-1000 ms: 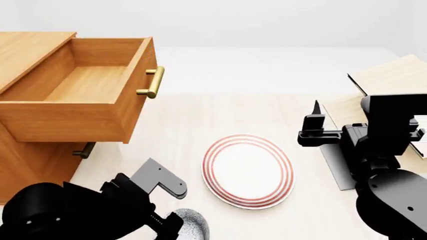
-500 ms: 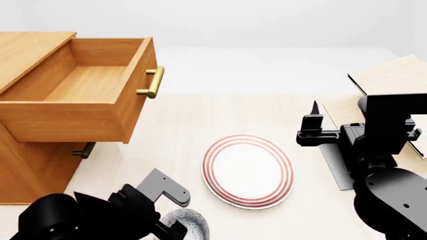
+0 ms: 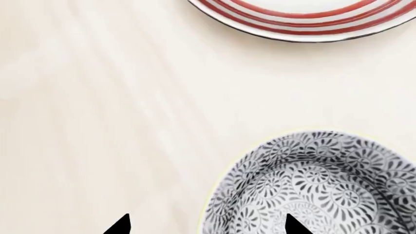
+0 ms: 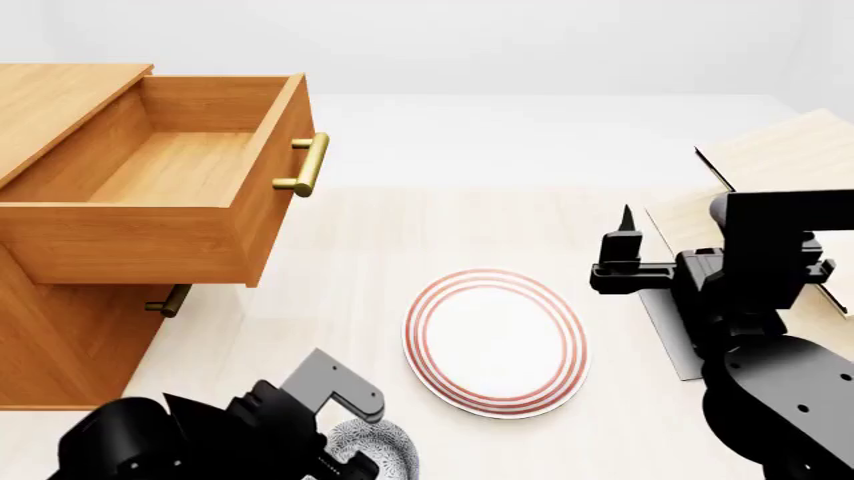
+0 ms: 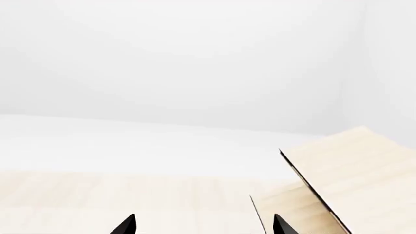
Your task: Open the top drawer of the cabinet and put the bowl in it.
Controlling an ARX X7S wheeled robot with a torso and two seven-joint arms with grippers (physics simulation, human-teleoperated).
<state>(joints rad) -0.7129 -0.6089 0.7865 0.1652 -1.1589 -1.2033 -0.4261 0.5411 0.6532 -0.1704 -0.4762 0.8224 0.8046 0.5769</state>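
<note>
The top drawer [image 4: 160, 175] stands pulled out with its wooden inside bare, open from above. Between its front and the plate [image 4: 495, 340] lies a bare strip of table [image 4: 400, 230]. The bowl [image 4: 374, 450] sits near the table's near edge, just beside the plate, half covered by the left gripper [image 4: 340, 400]. A pale rack [image 4: 774, 160] blocks the table's right edge.

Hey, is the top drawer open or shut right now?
Open. The top drawer is pulled well out of the cabinet, its bare wooden inside showing with nothing in it.

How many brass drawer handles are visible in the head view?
2: one on the open top drawer's front, one partly visible below it; any others are hidden.
</note>
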